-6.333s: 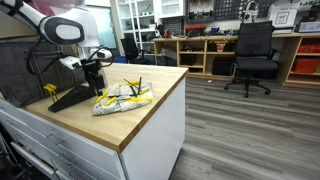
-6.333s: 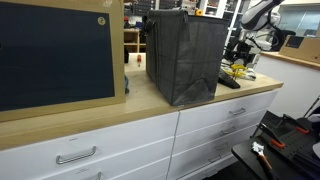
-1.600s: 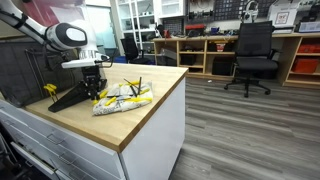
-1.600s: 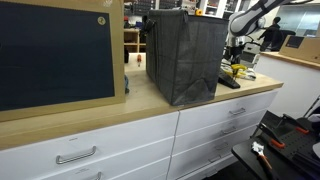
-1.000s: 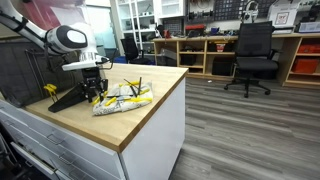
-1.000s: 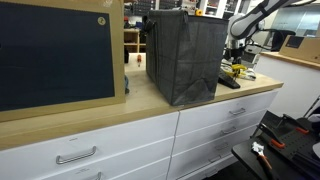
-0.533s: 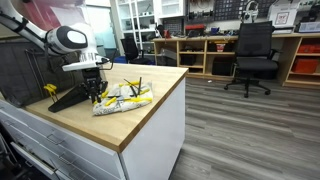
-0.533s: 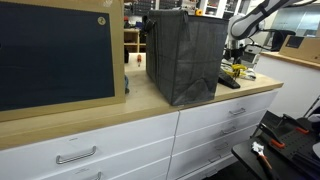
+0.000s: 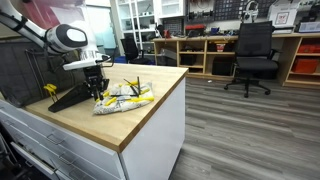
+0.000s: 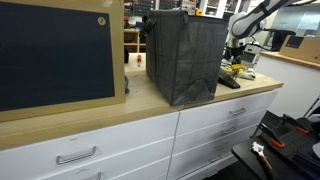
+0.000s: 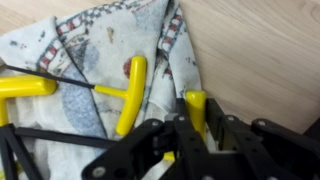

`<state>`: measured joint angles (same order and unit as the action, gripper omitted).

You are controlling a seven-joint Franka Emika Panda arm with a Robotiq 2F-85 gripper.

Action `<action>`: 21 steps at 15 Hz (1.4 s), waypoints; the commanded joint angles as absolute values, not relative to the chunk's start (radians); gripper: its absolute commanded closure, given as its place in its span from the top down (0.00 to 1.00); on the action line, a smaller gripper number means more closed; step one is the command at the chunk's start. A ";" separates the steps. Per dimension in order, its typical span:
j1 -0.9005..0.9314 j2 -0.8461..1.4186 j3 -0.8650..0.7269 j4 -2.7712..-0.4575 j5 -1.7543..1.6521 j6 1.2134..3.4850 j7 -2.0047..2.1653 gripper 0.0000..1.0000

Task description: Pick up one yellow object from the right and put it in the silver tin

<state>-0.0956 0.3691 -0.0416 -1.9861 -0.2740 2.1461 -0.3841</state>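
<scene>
In the wrist view my gripper (image 11: 196, 125) is shut on the end of a yellow object (image 11: 195, 104), whose yellow tip stands up between the black fingers. It lies at the edge of a patterned cloth (image 11: 90, 45). A second yellow object (image 11: 130, 95) and a third (image 11: 25, 87), both on thin black rods, rest on the cloth to the left. In both exterior views the gripper (image 9: 97, 90) (image 10: 237, 62) is down at the pile of yellow objects (image 9: 128, 96) (image 10: 238, 71). The silver tin is out of view.
A large dark fabric bag (image 9: 25, 70) (image 10: 185, 55) stands in front of the arm in the second exterior view. A black flat piece (image 9: 70, 99) lies beside the cloth. The wooden counter's edge (image 9: 150, 125) drops off close by. A framed dark board (image 10: 55, 55) leans on the counter.
The jaws have shut on the yellow object's end. The arm has stayed low over the cloth, barely shifting.
</scene>
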 commanded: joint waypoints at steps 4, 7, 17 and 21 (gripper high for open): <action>-0.102 0.248 -0.043 -2.023 -0.253 2.200 -0.375 0.06; -0.096 0.239 -0.028 -2.037 -0.235 2.187 -0.401 0.06; -0.068 0.232 0.023 -2.150 -0.258 2.169 -0.525 0.51; -0.060 0.244 0.016 -2.149 -0.257 2.168 -0.488 0.76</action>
